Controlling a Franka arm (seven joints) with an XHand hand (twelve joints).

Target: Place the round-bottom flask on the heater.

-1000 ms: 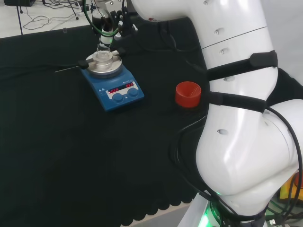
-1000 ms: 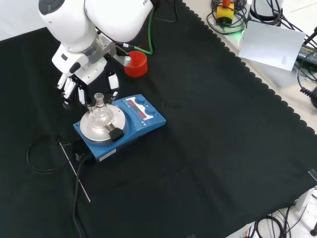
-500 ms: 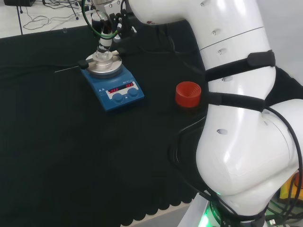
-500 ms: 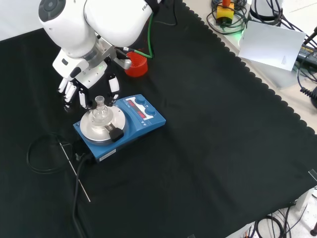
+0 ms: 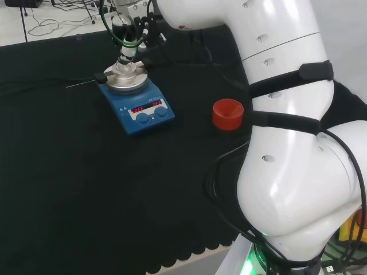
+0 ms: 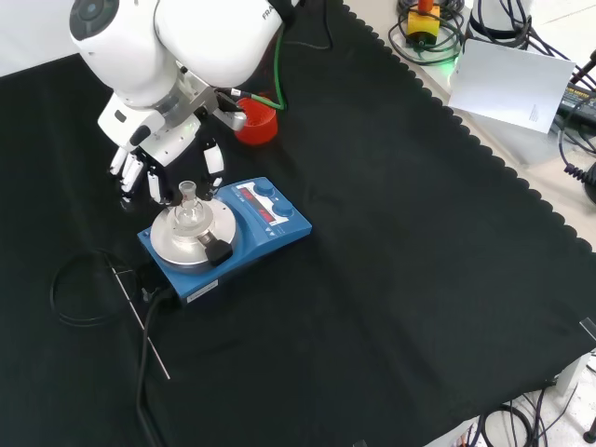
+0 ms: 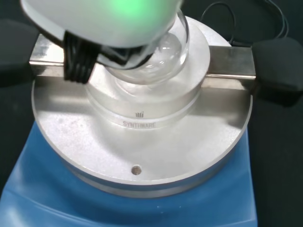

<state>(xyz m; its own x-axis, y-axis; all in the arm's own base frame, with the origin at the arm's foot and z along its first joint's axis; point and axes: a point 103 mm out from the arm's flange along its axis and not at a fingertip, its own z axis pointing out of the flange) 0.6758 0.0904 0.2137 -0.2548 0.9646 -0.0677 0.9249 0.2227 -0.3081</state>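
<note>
A big black cloth (image 6: 391, 279) covers the bench. The white robot arm (image 5: 287, 143) takes up the right side of the head view. In the front view it reaches in from the top.

A blue heater (image 6: 223, 237) sits on the cloth. It has a round silver plate (image 6: 191, 237) on top and two knobs at one end. In the wrist view the plate (image 7: 142, 137) looks large and close, with a raised round holder in its middle.

The hand (image 6: 158, 154) hangs just above and behind the heater in the front view. Its fingers (image 6: 212, 158) point down and are spread apart, holding nothing.

A red ribbed ring (image 5: 228, 114) stands on the cloth, well apart from the heater.

The clear round-bottom flask (image 6: 189, 212) sits upright on the silver plate, with its neck pointing up. In the wrist view the flask (image 7: 156, 56) rests in the round holder. The hand is near the flask but not touching it.

A thin metal rod (image 6: 140, 321) lies on the cloth beside the heater.
</note>
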